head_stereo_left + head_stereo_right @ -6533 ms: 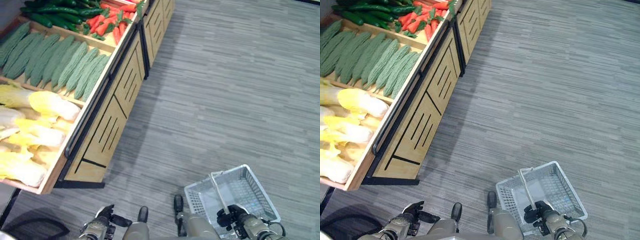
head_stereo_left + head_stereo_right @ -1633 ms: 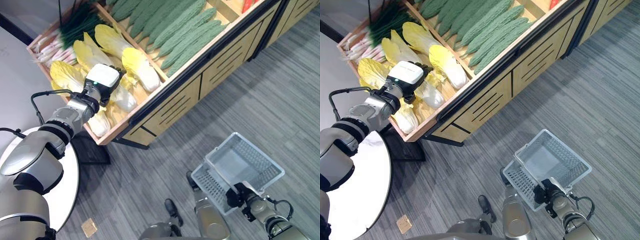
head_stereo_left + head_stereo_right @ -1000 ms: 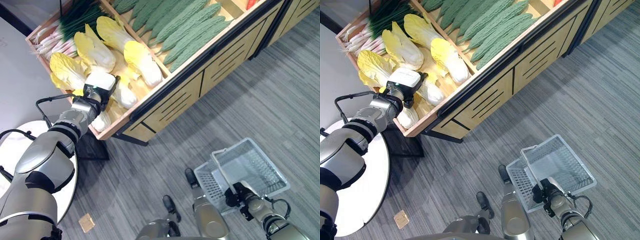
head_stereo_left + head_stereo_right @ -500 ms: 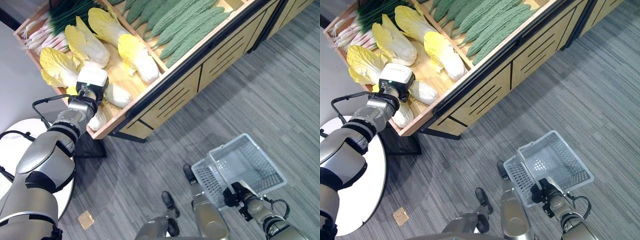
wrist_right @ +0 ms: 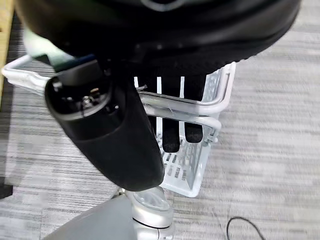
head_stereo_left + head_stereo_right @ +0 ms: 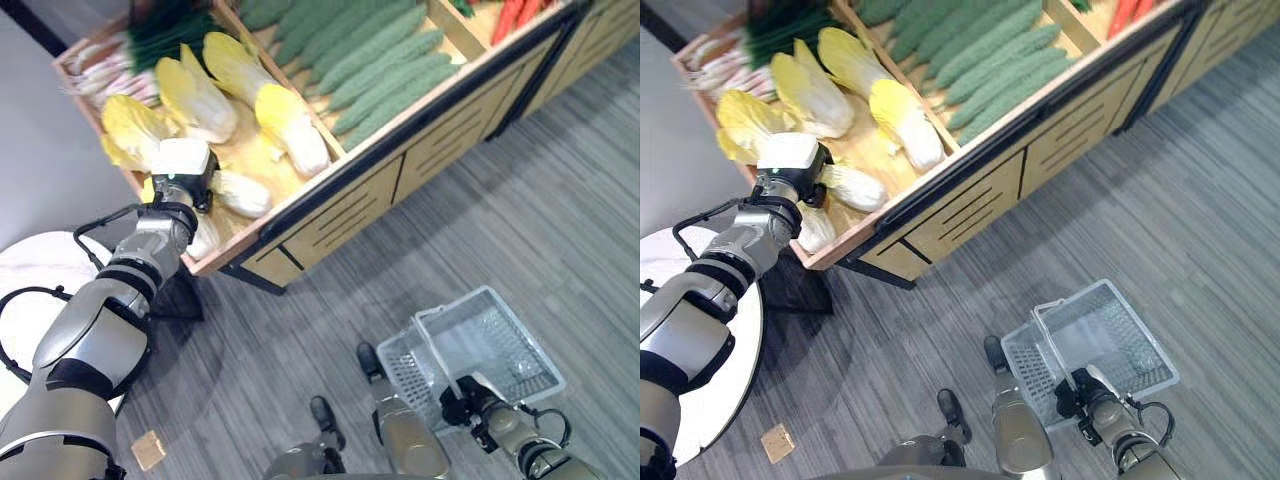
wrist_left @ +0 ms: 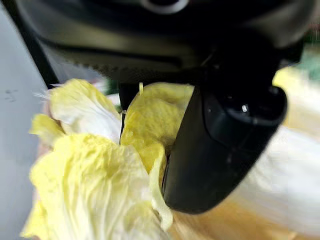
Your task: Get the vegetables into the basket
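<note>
Reaching into the near corner of the wooden produce stand [image 6: 330, 215], the robot's left hand [image 6: 181, 163] sits among the napa cabbages [image 6: 290, 130]; its thumb [image 7: 220, 145] presses a yellow cabbage head [image 7: 150, 125], though whether the fingers are closed around it cannot be told. The right hand [image 6: 1087, 392] has its fingers [image 5: 170, 132] curled on the handle [image 5: 175, 107] of the white plastic basket [image 6: 500, 340], held empty over grey striped floor [image 6: 520, 190]. A firm wrap around the head's thick middle would likely lift best. Bitter gourds [image 6: 385, 60] fill the next bin.

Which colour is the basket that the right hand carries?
The basket is white plastic, clearest in the left eye view.
</note>
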{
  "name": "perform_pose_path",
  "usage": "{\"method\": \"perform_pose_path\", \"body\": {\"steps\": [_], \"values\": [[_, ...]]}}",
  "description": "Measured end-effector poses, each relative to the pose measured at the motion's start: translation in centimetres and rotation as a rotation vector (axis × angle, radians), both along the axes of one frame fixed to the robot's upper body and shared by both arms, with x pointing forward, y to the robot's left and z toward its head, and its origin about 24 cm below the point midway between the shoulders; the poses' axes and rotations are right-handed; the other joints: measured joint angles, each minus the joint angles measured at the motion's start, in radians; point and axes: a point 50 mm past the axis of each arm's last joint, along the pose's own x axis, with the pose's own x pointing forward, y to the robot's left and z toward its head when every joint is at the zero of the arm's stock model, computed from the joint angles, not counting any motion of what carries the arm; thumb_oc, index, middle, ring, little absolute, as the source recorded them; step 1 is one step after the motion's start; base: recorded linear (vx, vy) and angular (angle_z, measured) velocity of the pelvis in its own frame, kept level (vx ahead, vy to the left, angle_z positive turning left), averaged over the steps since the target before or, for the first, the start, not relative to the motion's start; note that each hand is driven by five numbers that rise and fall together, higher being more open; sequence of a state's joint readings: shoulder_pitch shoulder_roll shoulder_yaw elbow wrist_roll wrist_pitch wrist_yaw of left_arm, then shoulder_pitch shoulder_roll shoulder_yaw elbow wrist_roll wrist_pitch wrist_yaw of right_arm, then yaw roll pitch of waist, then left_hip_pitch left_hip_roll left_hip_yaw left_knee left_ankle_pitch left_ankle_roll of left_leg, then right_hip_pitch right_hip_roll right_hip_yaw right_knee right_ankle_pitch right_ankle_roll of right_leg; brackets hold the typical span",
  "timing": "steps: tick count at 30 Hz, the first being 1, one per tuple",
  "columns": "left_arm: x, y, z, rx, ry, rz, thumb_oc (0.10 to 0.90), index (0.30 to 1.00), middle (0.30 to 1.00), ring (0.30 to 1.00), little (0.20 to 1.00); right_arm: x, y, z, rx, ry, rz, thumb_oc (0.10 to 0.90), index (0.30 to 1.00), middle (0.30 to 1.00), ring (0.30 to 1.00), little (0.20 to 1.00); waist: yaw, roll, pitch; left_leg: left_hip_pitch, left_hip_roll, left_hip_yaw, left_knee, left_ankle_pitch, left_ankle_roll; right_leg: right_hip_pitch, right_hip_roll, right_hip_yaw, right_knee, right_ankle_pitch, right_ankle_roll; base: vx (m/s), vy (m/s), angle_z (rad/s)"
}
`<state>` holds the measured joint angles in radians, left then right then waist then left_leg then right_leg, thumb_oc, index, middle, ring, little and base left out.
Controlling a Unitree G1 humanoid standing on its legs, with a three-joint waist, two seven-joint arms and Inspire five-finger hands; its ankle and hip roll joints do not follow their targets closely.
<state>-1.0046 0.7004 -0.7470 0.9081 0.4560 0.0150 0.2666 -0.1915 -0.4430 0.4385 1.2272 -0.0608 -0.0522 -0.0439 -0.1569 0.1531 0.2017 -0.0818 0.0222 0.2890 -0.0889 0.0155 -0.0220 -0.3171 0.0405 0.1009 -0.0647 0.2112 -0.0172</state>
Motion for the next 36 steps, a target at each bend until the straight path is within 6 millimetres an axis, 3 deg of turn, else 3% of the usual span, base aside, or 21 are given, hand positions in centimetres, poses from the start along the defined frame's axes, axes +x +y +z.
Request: {"method": "perform_pose_path", "body": {"steps": [5,7,14,20,30,36], "values": [[-0.6,-2.2,-0.2,-0.058,-0.019,-0.130,0.400,0.300,0.300,0.300,0.300,-0.8,0.2,-0.5,0.007,0.027,-0.005,0.400,0.300,0.300,0.300,0.300,0.024,-0.016,-0.011,0.033,-0.013,-0.032,0.000,-0.005,0.010,0.044,-0.021,-0.024,-0.005,-0.014,0.017,-0.05,0.063,0.22],[-0.9,-3.3,0.0,-0.091,-0.031,-0.183,0.400,0.300,0.300,0.300,0.300,-1.3,0.8,-0.9,0.023,0.047,-0.009,0.400,0.300,0.300,0.300,0.300,0.034,-0.034,-0.019,0.039,-0.019,-0.037,0.000,0.000,0.017,0.054,-0.027,-0.029,-0.006,-0.008,0.023,-0.06,0.092,0.05],[-2.7,-5.2,0.4,-0.222,-0.090,-0.308,0.400,0.300,0.300,0.300,0.300,-2.7,1.7,-1.8,0.051,0.109,-0.012,0.400,0.300,0.300,0.300,0.300,0.046,-0.062,-0.037,0.095,-0.016,-0.047,0.000,-0.005,0.019,0.119,-0.027,-0.040,-0.021,-0.004,0.016,-0.03,0.057,0.05],[-4.7,-4.9,0.4,-0.356,-0.137,-0.338,0.400,0.300,0.300,0.300,0.300,-3.5,1.5,-2.1,0.062,0.134,-0.049,0.400,0.300,0.300,0.300,0.300,0.061,-0.069,-0.058,0.122,-0.014,-0.055,-0.004,-0.008,0.018,0.149,-0.027,-0.046,-0.021,-0.016,0.023,-0.04,0.059,0.03],[-11.2,-3.2,-4.8,-0.712,-0.048,-0.292,0.400,0.300,0.300,0.300,0.300,-7.6,1.7,-3.3,0.073,0.246,-0.112,0.400,0.300,0.300,0.300,0.300,0.109,-0.121,-0.129,0.194,-0.014,-0.090,-0.005,-0.021,0.030,0.236,-0.034,-0.077,-0.022,-0.038,0.031,-0.04,0.080,0.11],[-12.9,-2.0,-6.2,-0.824,-0.019,-0.227,0.400,0.300,0.300,0.300,0.300,-8.7,1.6,-3.5,0.078,0.266,-0.136,0.400,0.300,0.300,0.300,0.300,0.128,-0.135,-0.141,0.211,-0.020,-0.113,-0.005,-0.025,0.034,0.261,-0.045,-0.100,-0.022,-0.043,0.035,-0.04,0.065,0.12]]}}
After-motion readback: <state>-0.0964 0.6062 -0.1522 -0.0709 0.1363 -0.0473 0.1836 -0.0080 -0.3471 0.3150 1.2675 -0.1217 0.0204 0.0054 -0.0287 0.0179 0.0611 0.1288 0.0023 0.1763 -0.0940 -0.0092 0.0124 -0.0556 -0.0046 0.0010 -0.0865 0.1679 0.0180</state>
